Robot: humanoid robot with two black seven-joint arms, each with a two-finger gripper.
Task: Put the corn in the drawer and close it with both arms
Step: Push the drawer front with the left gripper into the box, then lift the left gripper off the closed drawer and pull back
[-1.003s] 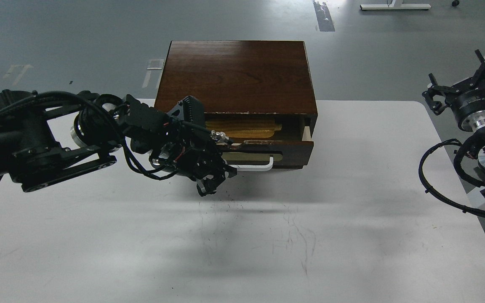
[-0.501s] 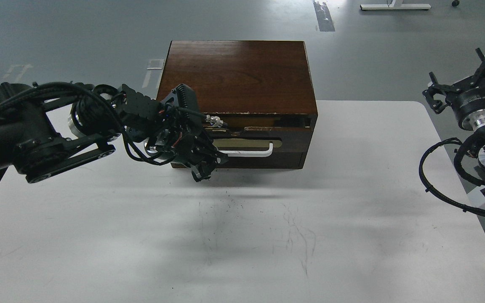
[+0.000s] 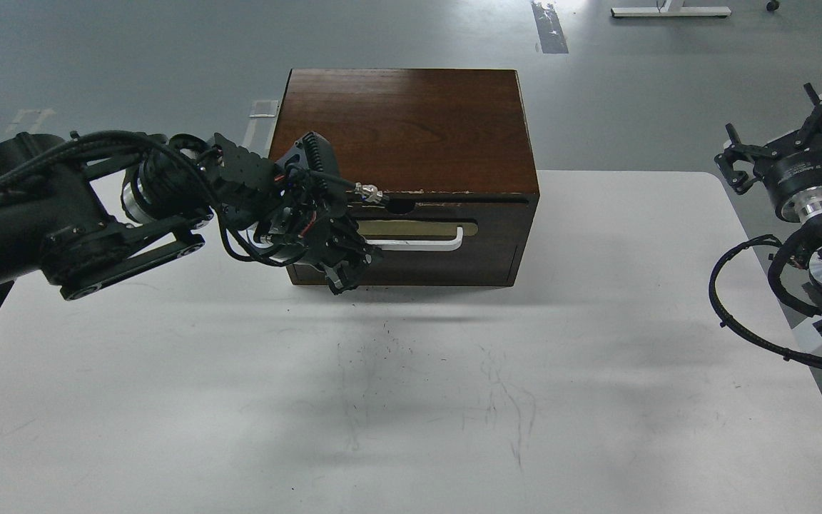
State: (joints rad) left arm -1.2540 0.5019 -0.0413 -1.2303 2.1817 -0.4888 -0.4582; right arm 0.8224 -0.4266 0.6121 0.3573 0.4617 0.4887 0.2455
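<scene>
The dark brown drawer (image 3: 447,258) with its white bar handle (image 3: 425,245) sits flush in the wooden cabinet (image 3: 411,128), fully pushed in. The corn is hidden from view. My left gripper (image 3: 345,277) is pressed against the left end of the drawer front, just below the handle's left end; it is dark and its fingers cannot be told apart. My right gripper (image 3: 787,140) is raised off the table's right edge, far from the cabinet, with its claws spread and empty.
The cabinet stands at the back middle of the white table (image 3: 596,357). My left arm lies across the table's left rear part. Black cables (image 3: 739,314) of the right arm hang past the table's right edge. Grey floor lies beyond.
The drawer has gone from partly open, with yellow showing inside, to fully shut. My left gripper moved back toward the cabinet with the drawer front. The right arm has not moved.
</scene>
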